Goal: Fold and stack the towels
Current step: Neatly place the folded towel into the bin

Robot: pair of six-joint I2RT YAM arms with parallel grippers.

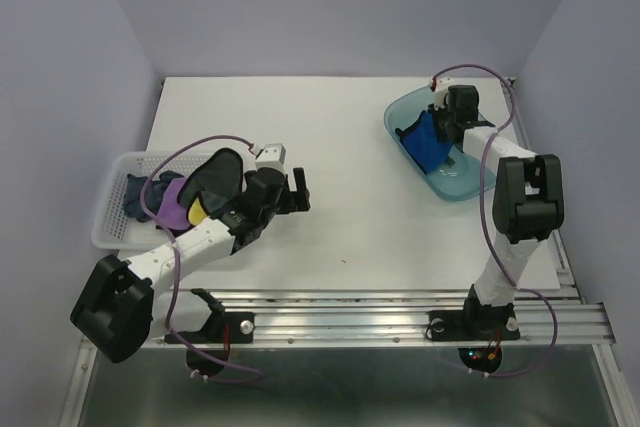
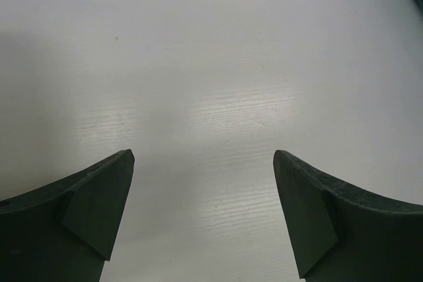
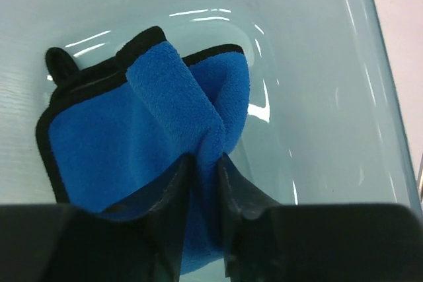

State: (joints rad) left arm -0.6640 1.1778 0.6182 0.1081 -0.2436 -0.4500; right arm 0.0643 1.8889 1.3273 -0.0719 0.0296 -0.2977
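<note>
Two claws, two states. The right claw (image 3: 206, 160) pinches a raised fold of the blue towel (image 3: 119, 137), which lies bunched in the teal tray (image 3: 330, 64) at the counter's far right. The left claw (image 2: 203, 156) is spread wide over bare counter (image 2: 211, 64), holding nothing. We judge the step in hand to be laying this fold down. To do it well, we would lower it until the black edging meets the layer beneath, then let go and lift straight up so nothing drags. A purple towel (image 1: 172, 209) and a navy towel (image 1: 138, 192) lie in the basket (image 1: 108, 209). We find no brand, label or writing.
</note>
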